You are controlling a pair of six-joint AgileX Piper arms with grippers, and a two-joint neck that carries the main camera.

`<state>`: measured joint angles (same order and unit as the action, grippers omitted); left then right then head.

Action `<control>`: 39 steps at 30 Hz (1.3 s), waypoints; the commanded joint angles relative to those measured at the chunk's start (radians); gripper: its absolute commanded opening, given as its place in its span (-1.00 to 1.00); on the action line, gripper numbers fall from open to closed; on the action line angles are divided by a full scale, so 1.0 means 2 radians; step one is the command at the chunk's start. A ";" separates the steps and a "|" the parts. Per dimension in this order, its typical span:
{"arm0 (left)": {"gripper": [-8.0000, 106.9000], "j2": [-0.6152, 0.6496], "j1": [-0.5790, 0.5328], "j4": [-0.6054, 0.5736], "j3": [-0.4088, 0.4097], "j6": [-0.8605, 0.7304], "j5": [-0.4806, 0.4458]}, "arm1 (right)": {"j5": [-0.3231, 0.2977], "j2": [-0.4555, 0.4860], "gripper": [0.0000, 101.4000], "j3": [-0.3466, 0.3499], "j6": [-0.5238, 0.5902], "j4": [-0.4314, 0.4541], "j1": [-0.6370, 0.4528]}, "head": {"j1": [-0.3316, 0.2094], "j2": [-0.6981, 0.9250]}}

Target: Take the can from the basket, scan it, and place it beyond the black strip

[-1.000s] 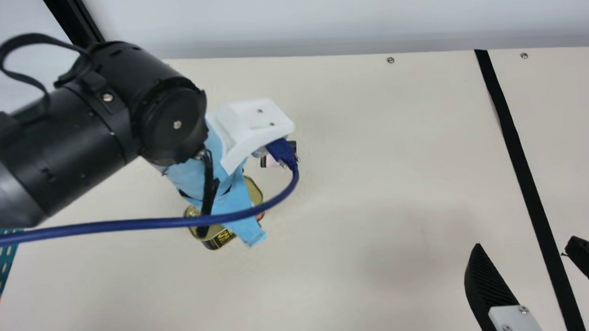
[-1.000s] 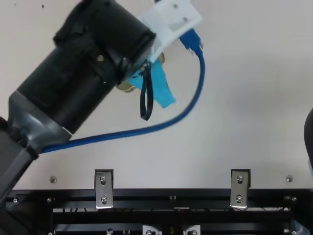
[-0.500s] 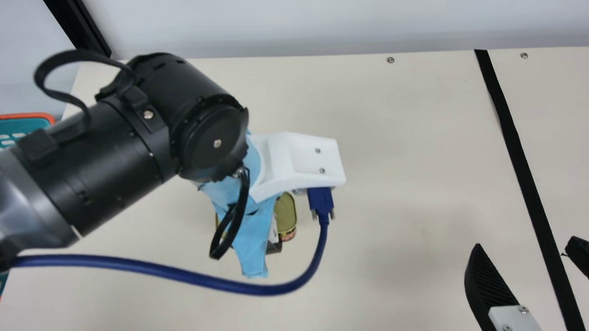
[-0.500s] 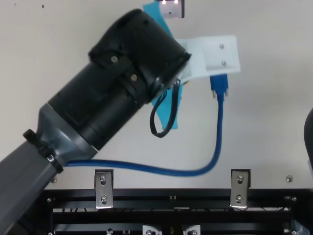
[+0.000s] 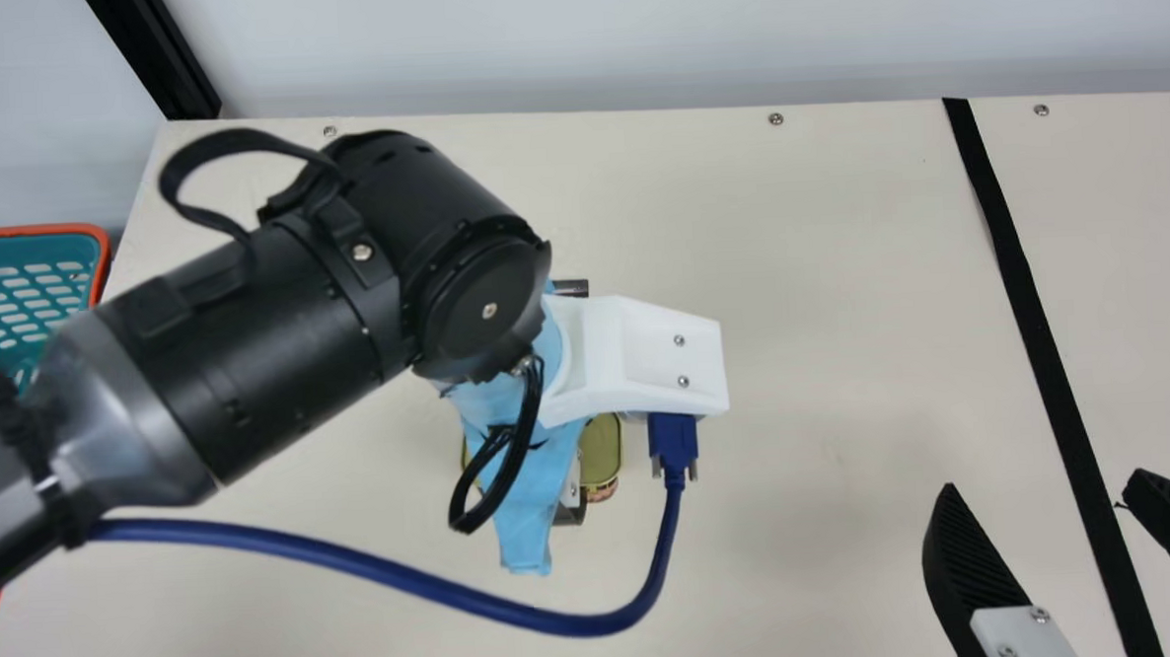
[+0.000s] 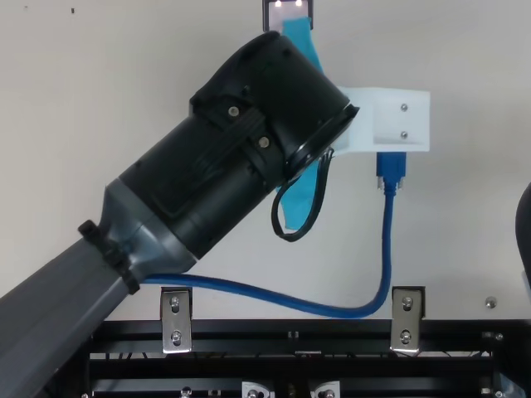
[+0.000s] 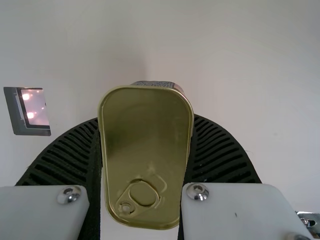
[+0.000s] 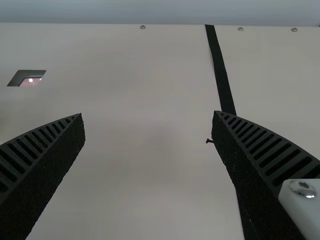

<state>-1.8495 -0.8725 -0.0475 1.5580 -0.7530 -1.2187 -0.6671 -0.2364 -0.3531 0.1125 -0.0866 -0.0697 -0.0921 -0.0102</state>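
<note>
In the main view my left gripper (image 5: 568, 512), wrapped in blue tape, is partly hidden beneath its own arm, and a gold end of the can (image 5: 600, 451) peeks out beside it. The left wrist view has the can (image 7: 145, 150) clamped between both ribbed fingers of my left gripper (image 7: 145, 122), pull-ring lid facing the camera. The dark-framed scanner window (image 7: 35, 111) lies to one side of the can, not under it. My right gripper (image 5: 1042, 481) stands open and empty near the black strip (image 5: 1029, 309); the right wrist view also has my right gripper (image 8: 148, 114) wide apart.
An orange-rimmed teal basket (image 5: 28, 231) stands off the table's left edge. A blue cable (image 5: 358, 567) loops from the left wrist's white camera mount (image 5: 645, 355) across the near side. A black post (image 5: 164, 61) rises at the back left corner.
My left arm has moved right and nearer in the main view, with the can held, more slowly in the last half second. More of the basket and scanner window is uncovered. The right gripper has kept still.
</note>
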 commanded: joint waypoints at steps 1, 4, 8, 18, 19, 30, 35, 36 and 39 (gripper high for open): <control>-0.68 -0.004 0.001 0.000 0.002 0.002 0.000 | 0.000 0.000 1.00 0.000 0.000 0.000 0.000 | -0.008 -0.001; -0.68 -0.008 0.005 0.000 -0.010 0.007 0.016 | 0.000 0.000 1.00 0.000 0.000 0.000 0.000 | -0.008 -0.001; -0.68 -0.013 0.009 0.003 -0.030 0.013 0.040 | 0.000 0.000 1.00 0.000 0.000 0.000 0.000 | -0.008 -0.001; 0.71 -0.015 0.014 0.007 -0.060 0.047 0.083 | 0.000 0.000 1.00 0.000 0.000 0.000 0.000 | -0.008 -0.001; 0.71 -0.013 0.015 0.006 -0.061 0.051 0.084 | 0.000 0.000 1.00 0.000 0.000 0.000 0.000 | -0.008 -0.001; 0.71 0.061 0.071 -0.120 -0.044 0.111 0.069 | 0.000 0.000 1.00 0.000 0.000 0.000 0.000 | -0.008 -0.001; 0.71 0.103 0.106 -0.118 -0.062 0.174 0.093 | 0.000 0.000 1.00 0.000 0.000 -0.001 0.000 | -0.008 -0.001; 0.71 0.111 0.113 -0.111 -0.068 0.188 0.102 | 0.000 0.000 1.00 0.000 0.000 -0.001 0.000 | -0.008 -0.001; 0.71 0.138 0.130 -0.076 -0.093 0.235 0.134 | 0.000 0.000 1.00 0.000 0.000 -0.001 0.000 | -0.008 -0.001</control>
<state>-1.6032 -0.6286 -0.2835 1.3963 -0.3640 -0.9916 -0.6671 -0.2364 -0.3531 0.1125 -0.0878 -0.0697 -0.0921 -0.0102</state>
